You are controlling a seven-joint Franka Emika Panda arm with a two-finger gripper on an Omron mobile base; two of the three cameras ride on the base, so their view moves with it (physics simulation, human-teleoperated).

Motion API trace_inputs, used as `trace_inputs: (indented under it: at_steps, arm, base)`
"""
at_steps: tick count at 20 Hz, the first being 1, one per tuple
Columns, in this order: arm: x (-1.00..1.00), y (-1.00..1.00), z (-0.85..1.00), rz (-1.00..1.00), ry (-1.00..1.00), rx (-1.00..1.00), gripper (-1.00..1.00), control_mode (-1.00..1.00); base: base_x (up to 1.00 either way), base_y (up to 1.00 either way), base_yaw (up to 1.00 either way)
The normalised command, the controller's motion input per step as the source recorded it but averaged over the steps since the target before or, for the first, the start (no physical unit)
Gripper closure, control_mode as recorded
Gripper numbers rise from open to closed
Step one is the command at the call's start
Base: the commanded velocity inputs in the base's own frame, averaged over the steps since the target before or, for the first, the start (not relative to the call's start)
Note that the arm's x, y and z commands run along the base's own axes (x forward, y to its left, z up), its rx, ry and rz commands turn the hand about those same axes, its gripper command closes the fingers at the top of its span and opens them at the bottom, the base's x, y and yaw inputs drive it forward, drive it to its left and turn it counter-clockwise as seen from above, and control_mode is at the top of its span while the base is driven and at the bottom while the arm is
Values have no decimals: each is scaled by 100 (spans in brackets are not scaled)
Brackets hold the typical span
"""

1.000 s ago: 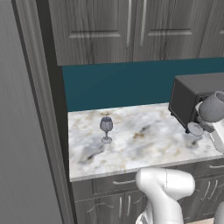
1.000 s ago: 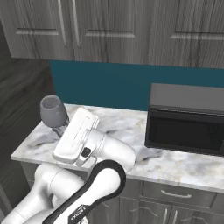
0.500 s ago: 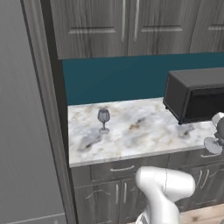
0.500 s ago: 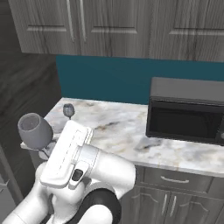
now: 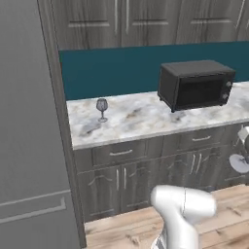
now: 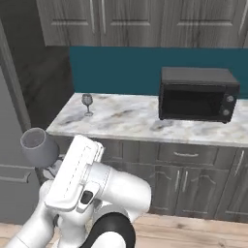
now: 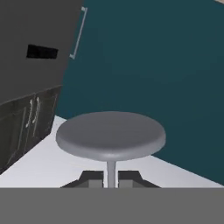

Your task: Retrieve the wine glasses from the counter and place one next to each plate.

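Observation:
One wine glass (image 5: 101,108) stands upright at the left end of the marble counter (image 5: 146,119), also visible as the wine glass (image 6: 87,102) on the counter (image 6: 131,120). My gripper (image 7: 111,178) is shut on the thin stem of the other glass, well back from the counter. Its round foot (image 7: 111,134) spreads just beyond my fingertips (image 7: 91,178). Its grey bowl (image 6: 38,145) shows left of my white hand, and its foot (image 5: 240,163) sits at the right edge. The plates are out of view.
A black microwave (image 5: 195,85) stands on the right half of the counter, also seen as the microwave (image 6: 198,94). A tall grey panel (image 5: 29,126) walls the left side. Dark drawers and cabinets (image 6: 193,179) sit under the counter, and wood floor (image 5: 219,214) lies before them.
The whole scene has shrunk and shifted: the base has backed away from the counter, carrying the held glass with it. The other glass has stayed in its place on the counter.

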Motion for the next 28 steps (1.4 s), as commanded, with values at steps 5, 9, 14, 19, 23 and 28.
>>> trace_inputs:
  at_steps: [5, 9, 14, 19, 23, 28]
  arm:
    - [0, 0, 0, 0, 0, 0, 100, 100]
    - [0, 0, 0, 0, 0, 0, 100, 100]
    - [0, 0, 0, 0, 0, 0, 100, 100]
    - [0, 0, 0, 0, 0, 0, 100, 100]
    - [0, 0, 0, 0, 0, 0, 100, 100]
    - [0, 0, 0, 0, 0, 0, 100, 100]
  base:
    - [-9, 6, -99]
    - [0, 0, -100]
    - [-7, -14, -92]
    - [-28, -48, -72]
    - [-1, -57, -78]
    - [0, -56, -85]
